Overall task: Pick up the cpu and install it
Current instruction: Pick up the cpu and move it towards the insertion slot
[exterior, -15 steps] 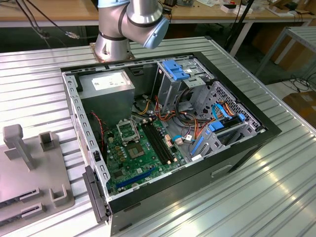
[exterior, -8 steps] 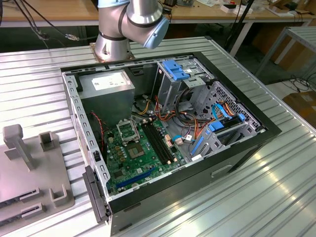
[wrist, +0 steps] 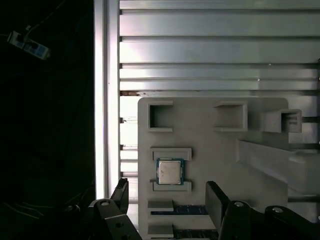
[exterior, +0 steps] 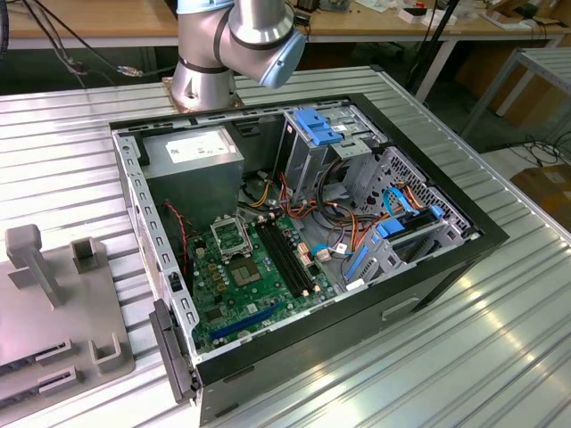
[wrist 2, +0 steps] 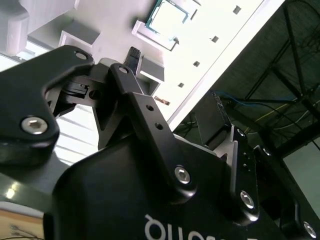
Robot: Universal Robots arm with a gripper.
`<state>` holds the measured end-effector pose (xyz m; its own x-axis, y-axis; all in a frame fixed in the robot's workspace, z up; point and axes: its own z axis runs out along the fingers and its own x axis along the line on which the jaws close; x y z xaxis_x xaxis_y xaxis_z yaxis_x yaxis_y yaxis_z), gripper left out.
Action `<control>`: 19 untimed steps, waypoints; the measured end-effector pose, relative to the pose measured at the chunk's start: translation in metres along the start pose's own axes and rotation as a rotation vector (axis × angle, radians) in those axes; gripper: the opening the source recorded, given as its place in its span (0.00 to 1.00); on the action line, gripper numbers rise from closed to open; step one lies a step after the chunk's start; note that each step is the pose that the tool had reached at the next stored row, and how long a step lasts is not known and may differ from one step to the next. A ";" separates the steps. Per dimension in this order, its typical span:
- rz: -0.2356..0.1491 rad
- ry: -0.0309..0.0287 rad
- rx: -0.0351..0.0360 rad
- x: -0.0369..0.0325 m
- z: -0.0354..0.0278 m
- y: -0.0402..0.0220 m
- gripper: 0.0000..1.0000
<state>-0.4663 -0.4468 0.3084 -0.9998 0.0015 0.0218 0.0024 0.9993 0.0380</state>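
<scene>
No readable text (not one word)

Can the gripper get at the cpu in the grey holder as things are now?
Probably yes. The cpu lies uncovered in its grey holder, and the open gripper hangs before it with nothing between.

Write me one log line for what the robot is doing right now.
gripper: open, empty | chip: lying flat on grey tray, not gripped | nearest to gripper: chip

- Your arm [exterior: 236, 40] is cut off by the exterior view's upper edge.
- The grey tray [exterior: 53, 330] runs past that view's left edge.
- In the first wrist view, the gripper [wrist: 167, 197] is cropped at the edge, its body unseen.
</scene>
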 end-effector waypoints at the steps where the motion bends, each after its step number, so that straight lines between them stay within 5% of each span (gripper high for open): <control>1: -0.004 -0.0001 0.0000 0.0003 0.0013 -0.0015 0.72; 19: -0.022 -0.0023 0.0004 0.0004 0.0317 -0.0081 0.72</control>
<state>-0.4674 -0.4537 0.2764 -0.9996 -0.0204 0.0188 -0.0196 0.9991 0.0381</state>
